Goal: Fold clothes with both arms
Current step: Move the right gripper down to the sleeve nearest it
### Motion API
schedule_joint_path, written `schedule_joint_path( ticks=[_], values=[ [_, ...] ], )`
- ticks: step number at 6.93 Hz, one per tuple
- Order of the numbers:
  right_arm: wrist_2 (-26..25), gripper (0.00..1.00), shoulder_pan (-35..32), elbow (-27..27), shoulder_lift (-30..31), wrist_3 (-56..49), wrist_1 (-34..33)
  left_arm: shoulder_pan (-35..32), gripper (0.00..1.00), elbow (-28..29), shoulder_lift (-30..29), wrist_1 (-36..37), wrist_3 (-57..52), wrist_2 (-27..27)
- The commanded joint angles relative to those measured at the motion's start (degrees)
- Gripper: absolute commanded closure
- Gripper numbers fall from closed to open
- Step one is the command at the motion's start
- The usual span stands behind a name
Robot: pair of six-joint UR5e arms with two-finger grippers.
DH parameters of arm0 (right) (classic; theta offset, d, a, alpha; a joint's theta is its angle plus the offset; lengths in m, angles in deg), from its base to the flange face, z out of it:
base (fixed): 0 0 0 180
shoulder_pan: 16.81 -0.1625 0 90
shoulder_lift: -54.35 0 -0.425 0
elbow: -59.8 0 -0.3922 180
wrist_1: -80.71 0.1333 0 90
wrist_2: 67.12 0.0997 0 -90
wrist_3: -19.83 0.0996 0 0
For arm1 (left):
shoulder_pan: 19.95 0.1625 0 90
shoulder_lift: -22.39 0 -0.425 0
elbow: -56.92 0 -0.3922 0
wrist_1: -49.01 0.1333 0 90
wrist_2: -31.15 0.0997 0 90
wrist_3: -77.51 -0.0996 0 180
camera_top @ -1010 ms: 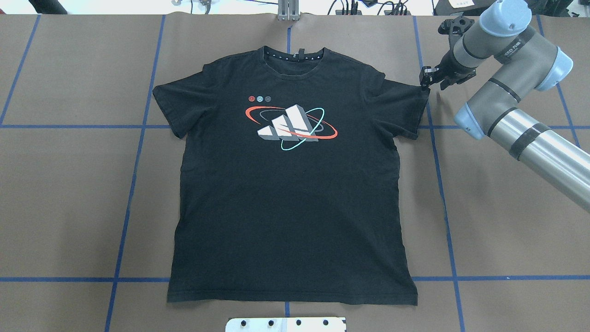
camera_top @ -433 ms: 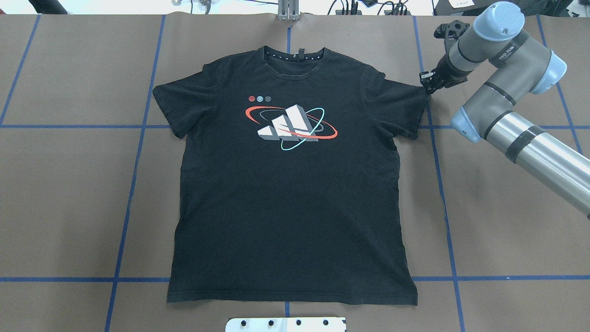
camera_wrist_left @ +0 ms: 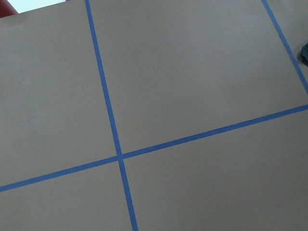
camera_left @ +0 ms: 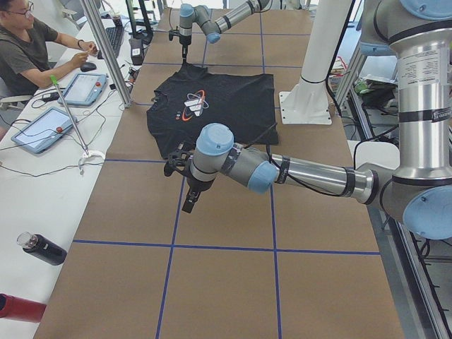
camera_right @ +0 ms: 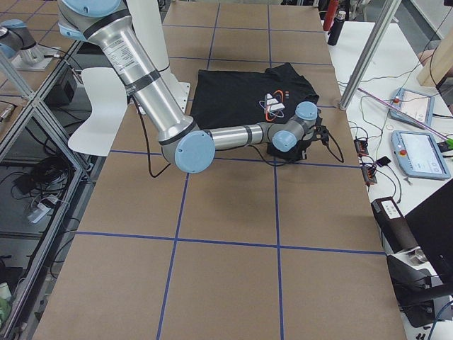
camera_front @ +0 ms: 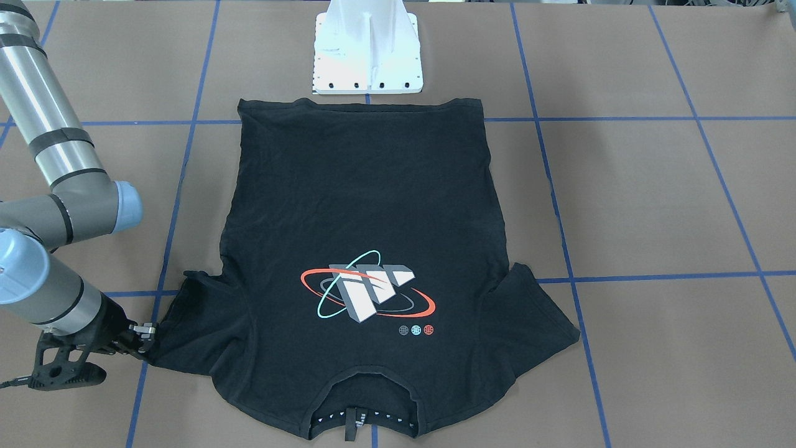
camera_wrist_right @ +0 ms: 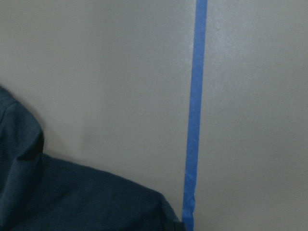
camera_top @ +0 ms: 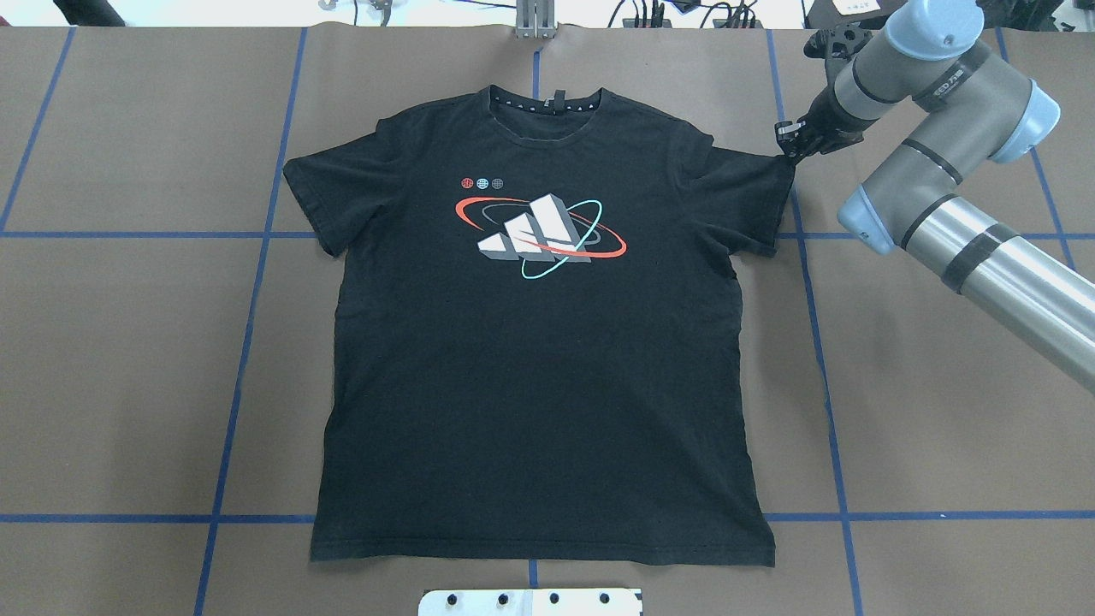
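Note:
The black T-shirt [camera_top: 530, 385] lies flat and face up, its collar on the far side from the robot's base. It also shows in the front view as the T-shirt [camera_front: 360, 205]. My right gripper [camera_top: 789, 144] sits low at the outer corner of the shirt's right sleeve [camera_top: 753, 197]. It looks shut on that corner, seen again at the right gripper [camera_front: 144, 342]. The right wrist view shows only sleeve cloth [camera_wrist_right: 72, 197] and tape. My left gripper [camera_left: 188, 206] hangs above the table, left of the shirt. It shows only in the exterior left view, so I cannot tell its state.
The white pedestal base [camera_front: 368, 50] stands just behind the shirt's hem. Blue tape lines [camera_wrist_left: 119, 156] cross the brown table. A person [camera_left: 28, 42] sits at a side desk with tablets [camera_left: 85, 88], behind a metal post [camera_left: 106, 49]. A black bottle [camera_left: 42, 248] stands there.
The right arm's wrist and elbow have swung a little while its gripper stayed at the sleeve corner. The corner has drawn slightly toward the gripper. The rest of the shirt is unmoved.

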Motion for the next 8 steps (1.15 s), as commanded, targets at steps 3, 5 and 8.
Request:
schedule_joint_path(
  ticks=[3, 5, 8],
  values=[
    [6.11, 1.00, -0.94, -12.93, 11.27, -0.15, 0.19, 0.00, 0.00, -1.30, 0.17, 0.22, 0.00, -0.01],
    [5.86, 1.00, -0.68, -14.42, 9.70, 0.72, -0.51, 0.09, 0.00, -1.30, 0.18, 0.22, 0.00, -0.01],
    [4.80, 1.00, 3.52, -13.65, 1.20, 12.46, -2.18, 0.09, 0.00, -1.30, 0.26, 0.13, 0.00, -0.01]
  ],
)
